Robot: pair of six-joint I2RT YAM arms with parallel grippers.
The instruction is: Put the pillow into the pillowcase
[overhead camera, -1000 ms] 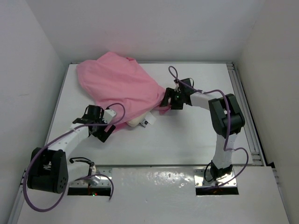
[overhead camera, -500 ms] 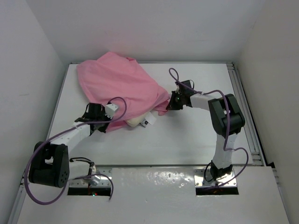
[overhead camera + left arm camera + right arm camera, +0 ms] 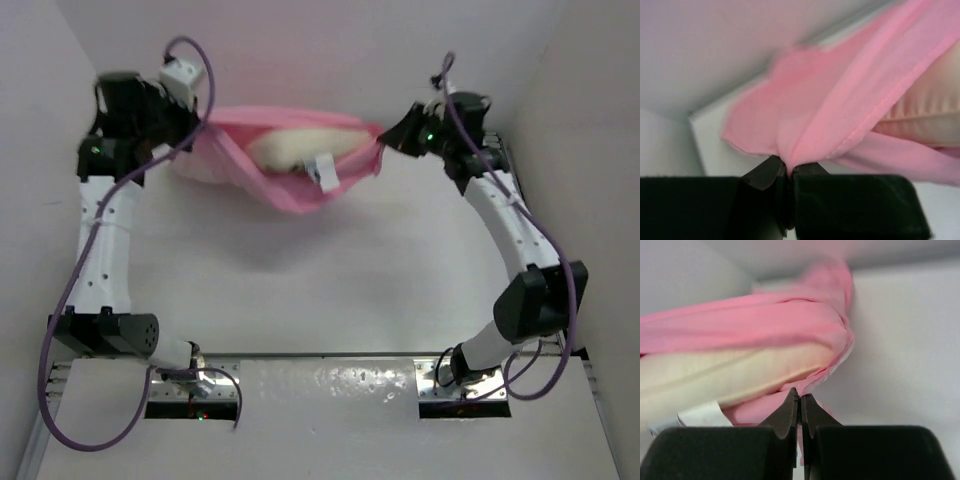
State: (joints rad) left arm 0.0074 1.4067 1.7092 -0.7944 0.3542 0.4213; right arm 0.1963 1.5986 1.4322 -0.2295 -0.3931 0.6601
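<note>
The pink pillowcase (image 3: 290,185) hangs stretched in the air between both raised arms, its open mouth facing the camera. Inside it lies the cream pillow (image 3: 295,147), its white tag (image 3: 325,170) sticking out at the mouth. My left gripper (image 3: 192,135) is shut on the case's left edge; the left wrist view shows pink cloth (image 3: 830,110) bunched between the closed fingers (image 3: 788,170), with the pillow (image 3: 930,110) at the right. My right gripper (image 3: 385,140) is shut on the case's right edge; in its wrist view the hem (image 3: 837,362) runs into the closed tips (image 3: 800,399), above them the pillow (image 3: 725,372).
White walls stand on the left, the back and the right of the white table (image 3: 330,290). The arm bases sit on the metal plate (image 3: 320,385) at the near edge. A rail (image 3: 555,330) runs along the table's right side.
Both grippers shut on the pillowcase's edges and lifted it high off the table, pulling it taut between them. The pillow now hangs inside the raised case.
</note>
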